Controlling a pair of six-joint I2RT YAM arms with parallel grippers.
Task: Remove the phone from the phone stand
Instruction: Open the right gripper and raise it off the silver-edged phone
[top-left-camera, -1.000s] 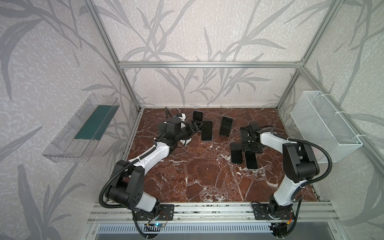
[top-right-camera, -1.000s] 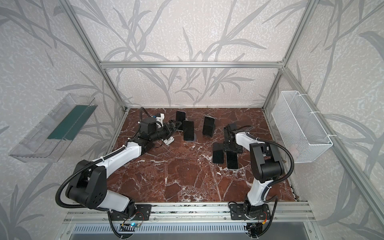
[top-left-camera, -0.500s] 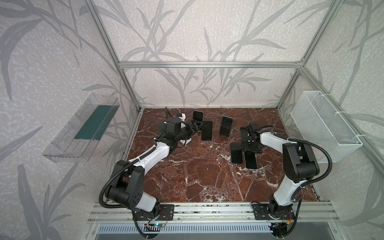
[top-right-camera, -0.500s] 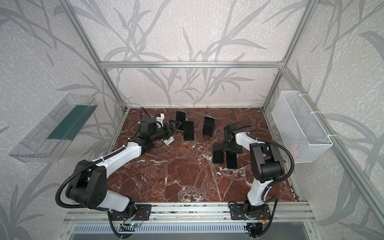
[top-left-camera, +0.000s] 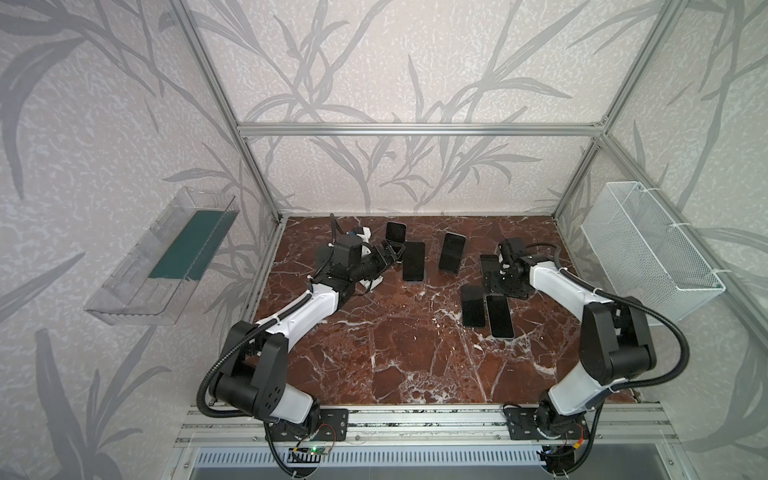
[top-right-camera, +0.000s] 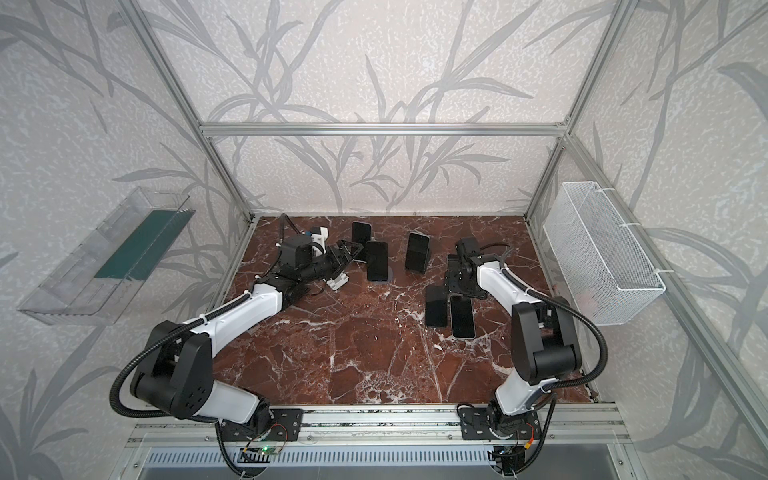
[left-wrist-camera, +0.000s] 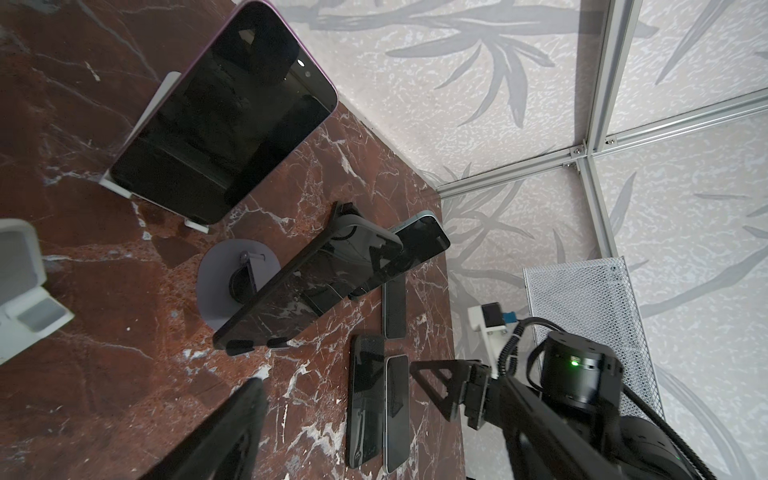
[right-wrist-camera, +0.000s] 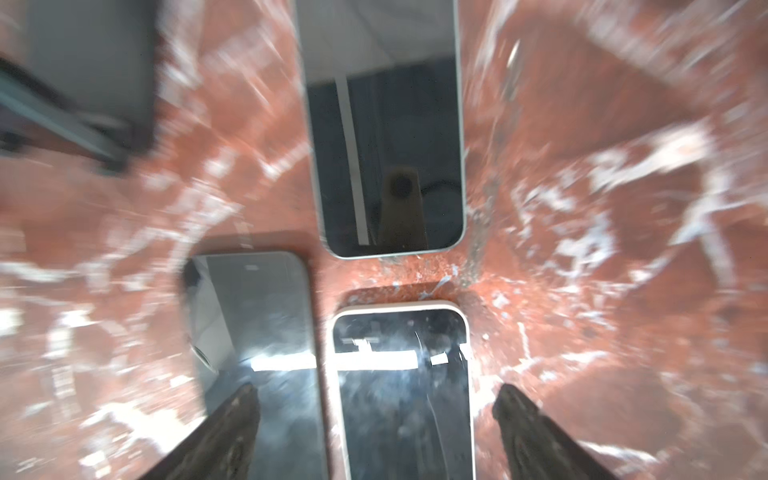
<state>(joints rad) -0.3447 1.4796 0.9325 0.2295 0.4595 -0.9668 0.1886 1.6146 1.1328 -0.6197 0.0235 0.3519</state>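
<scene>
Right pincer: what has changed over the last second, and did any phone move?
The right pincer has opened; its fingers now stand apart over the white-rimmed phone, which lies flat and ungripped. Unchanged: the left pincer, open beside the stand-held phone, and every phone's place.

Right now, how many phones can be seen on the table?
6. Propped upright toward the back: back-left phone, front-left phone, centre phone. Lying flat, further right: far flat phone, dark flat phone, pale-edged phone. More may be hidden.
</scene>
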